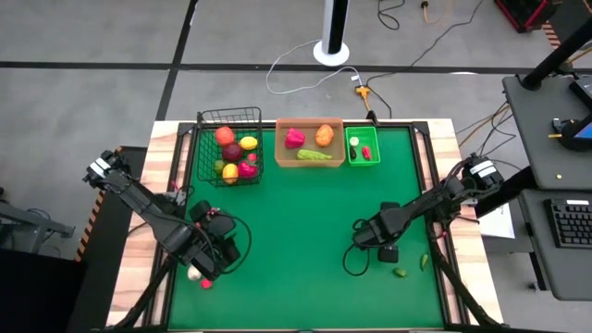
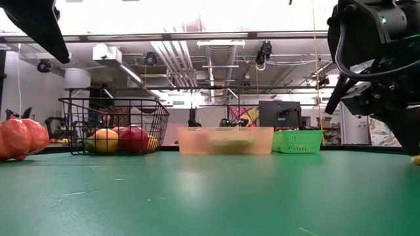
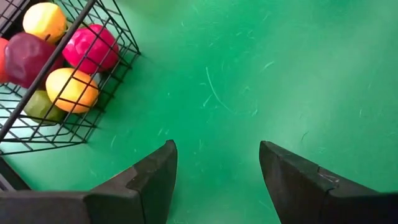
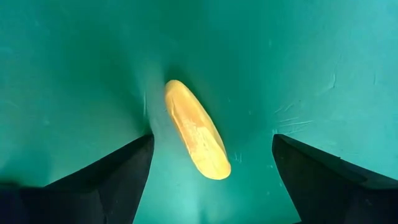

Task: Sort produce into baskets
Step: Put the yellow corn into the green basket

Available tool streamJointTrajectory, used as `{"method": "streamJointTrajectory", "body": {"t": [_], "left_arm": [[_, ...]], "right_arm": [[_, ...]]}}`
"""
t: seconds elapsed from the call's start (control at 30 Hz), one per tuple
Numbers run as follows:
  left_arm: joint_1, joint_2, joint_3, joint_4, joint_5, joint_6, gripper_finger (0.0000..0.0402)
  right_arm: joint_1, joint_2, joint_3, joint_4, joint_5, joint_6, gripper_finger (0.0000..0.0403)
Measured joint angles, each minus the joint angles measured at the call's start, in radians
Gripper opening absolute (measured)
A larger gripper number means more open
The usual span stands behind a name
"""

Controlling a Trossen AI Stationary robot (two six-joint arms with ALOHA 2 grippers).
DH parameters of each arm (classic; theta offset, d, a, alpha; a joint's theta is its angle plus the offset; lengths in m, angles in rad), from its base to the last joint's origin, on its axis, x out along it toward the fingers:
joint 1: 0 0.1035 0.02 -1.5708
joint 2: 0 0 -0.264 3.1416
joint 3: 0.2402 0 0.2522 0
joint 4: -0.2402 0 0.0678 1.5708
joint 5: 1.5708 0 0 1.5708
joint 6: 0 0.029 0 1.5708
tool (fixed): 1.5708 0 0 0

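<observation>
Corn-like yellow piece [image 4: 197, 130] lies on the green surface [image 1: 296, 231] between the right tool's [image 4: 211, 162] wide-open jaws, long axis skewed to the gap. Left tool [image 3: 214, 168] is half-open, empty, beside the wire basket [image 1: 231, 118]. Three containers in all, with the tan tray [image 1: 309, 164] and green bin [image 1: 363, 164]; two green bits [image 1: 412, 267] sit near the surface's right edge.

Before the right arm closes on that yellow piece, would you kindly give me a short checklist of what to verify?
1. Right gripper open: ok, jaws spread wide.
2. Yellow piece between the fingers: ok, lying on the mat, untouched.
3. Piece lined up with the jaws: not ok, it lies slanted.
4. Left gripper clear of the work: ok, open and empty beside the black wire basket.
5. Room in the tan tray: ok, bare floor shows.
6. Which container suits the piece: cannot tell.
</observation>
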Motion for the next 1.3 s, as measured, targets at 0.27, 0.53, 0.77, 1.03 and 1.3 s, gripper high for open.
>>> {"method": "streamJointTrajectory", "body": {"t": [0.27, 0.53, 0.77, 1.03, 1.3], "left_arm": [[0.0, 0.0, -0.001, 0.004, -0.008, 0.002, 0.021], [0.0, 0.0, -0.001, 0.009, -0.034, 0.002, 0.021], [0.002, 0.0, -0.001, 0.018, -0.1, -0.003, 0.021], [0.002, 0.0, -0.001, 0.028, -0.123, -0.005, 0.021], [0.002, 0.0, -0.001, 0.069, -0.244, -0.005, 0.021]], "right_arm": [[0.0, 0.0, 0.0, 0.002, 0.003, 0.002, 0.0326], [0.0, 0.0, 0.0, 0.002, 0.004, 0.006, 0.0326], [-0.005, 0.001, 0.0, 0.003, 0.001, 0.031, 0.0326], [-0.013, 0.001, 0.0, 0.008, -0.022, 0.058, 0.0326], [-0.028, 0.002, 0.0, 0.019, -0.039, 0.076, 0.0284]]}}
